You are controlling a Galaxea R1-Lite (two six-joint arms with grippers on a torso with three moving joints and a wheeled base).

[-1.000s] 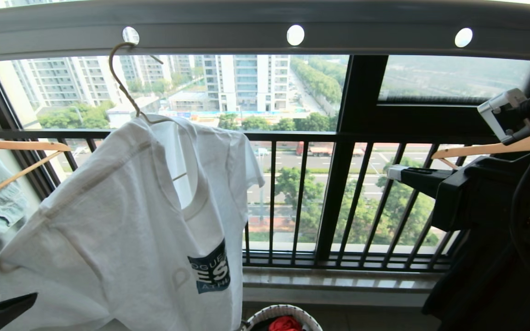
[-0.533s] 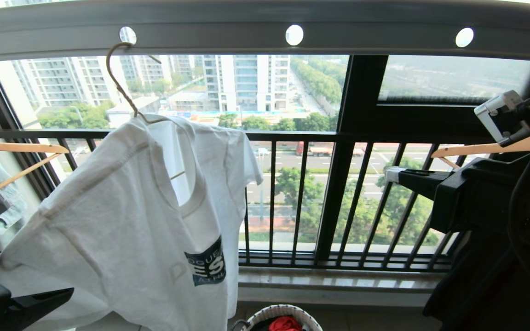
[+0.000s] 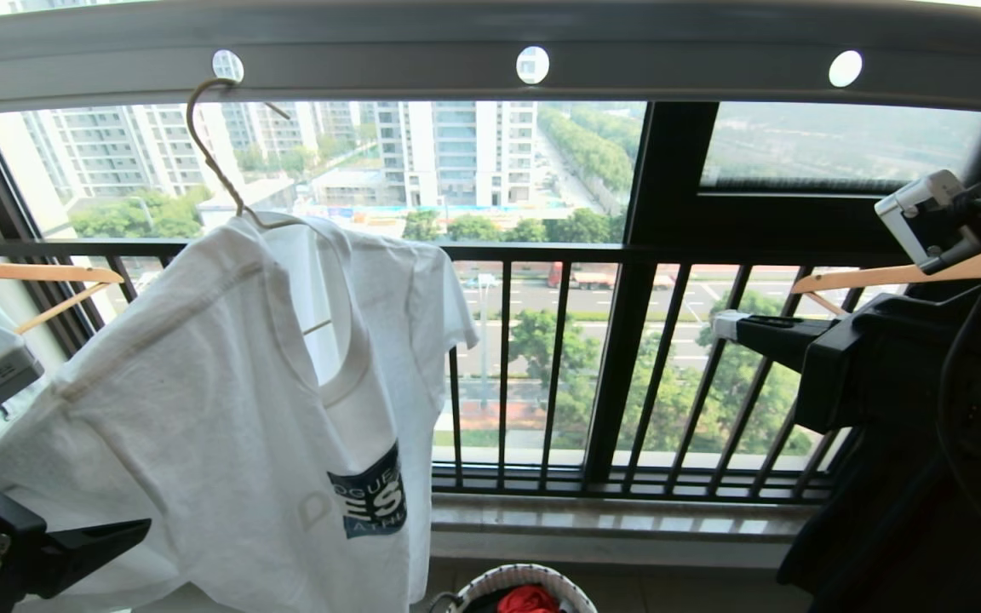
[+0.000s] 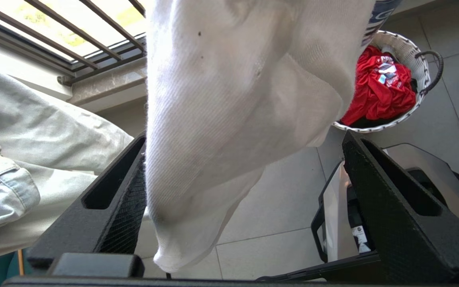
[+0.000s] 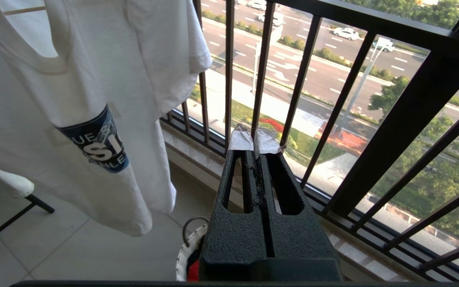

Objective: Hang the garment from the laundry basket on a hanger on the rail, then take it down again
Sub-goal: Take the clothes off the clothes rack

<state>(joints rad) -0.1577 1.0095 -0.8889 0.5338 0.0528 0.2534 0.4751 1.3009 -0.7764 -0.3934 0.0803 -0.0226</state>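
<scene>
The garment [image 3: 226, 409], a white T-shirt with a navy logo, hangs on the thin cream hanger [image 3: 209, 162]. The hanger's hook sits in a hole of the grey rail [image 3: 669, 64]. My left gripper [image 4: 245, 137] is open wide below the shirt's left side. A drooping fold of the shirt [image 4: 221, 119] hangs between its fingers and brushes one of them. One black finger [image 3: 90, 545] shows at the head view's lower left. My right gripper [image 5: 253, 139] is shut and empty, held up at the right [image 3: 725, 325] near the balcony bars. The laundry basket [image 3: 473, 592] stands on the floor below.
A red cloth [image 4: 381, 87] lies in the basket. Wooden hangers hang at far left [image 3: 31, 272], one with a pale denim shirt [image 4: 34, 131], and at right [image 3: 891, 277]. The black balcony railing [image 3: 542, 253] runs behind. My base [image 4: 373, 223] shows on the tiled floor.
My left gripper has moved further into the head view's lower left, under the shirt. The rail, hanger and shirt have drifted slightly left. The right arm has kept still.
</scene>
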